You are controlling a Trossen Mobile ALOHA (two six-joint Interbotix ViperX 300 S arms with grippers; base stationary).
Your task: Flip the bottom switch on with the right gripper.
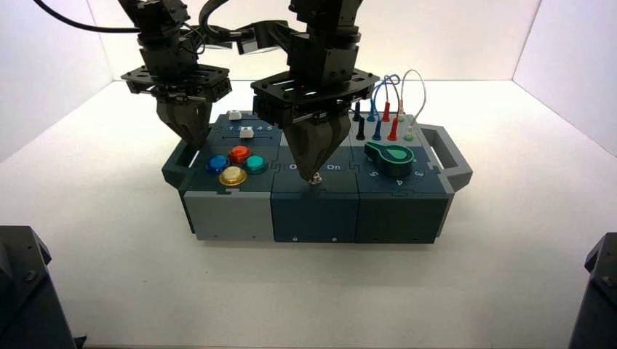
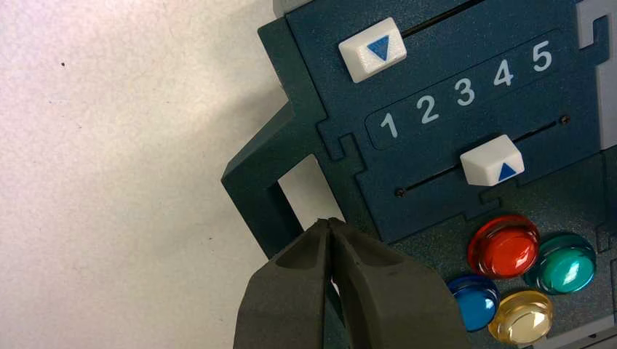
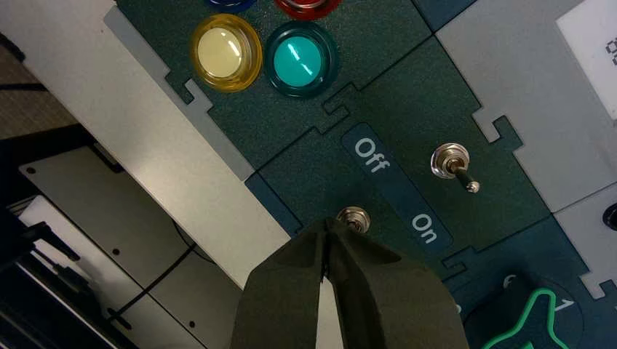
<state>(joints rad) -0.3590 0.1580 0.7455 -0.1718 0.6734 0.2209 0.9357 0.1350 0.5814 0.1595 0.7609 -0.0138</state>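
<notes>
Bottom switch (image 3: 353,218) just beside tip of right claw (image 3: 329,227) — fingers together, left claw (image 2: 329,225) closed — over box handle (image 2: 256,178).

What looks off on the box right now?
Nothing stands out. The box sits square, wires plugged in. Right gripper, shut, sits at the bottom switch; left gripper, shut, hangs by the box's handle.

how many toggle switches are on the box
2. The bottom switch sits at the box's front edge, right at the right gripper tips. The other toggle stands behind it, across the Off/On label.
</notes>
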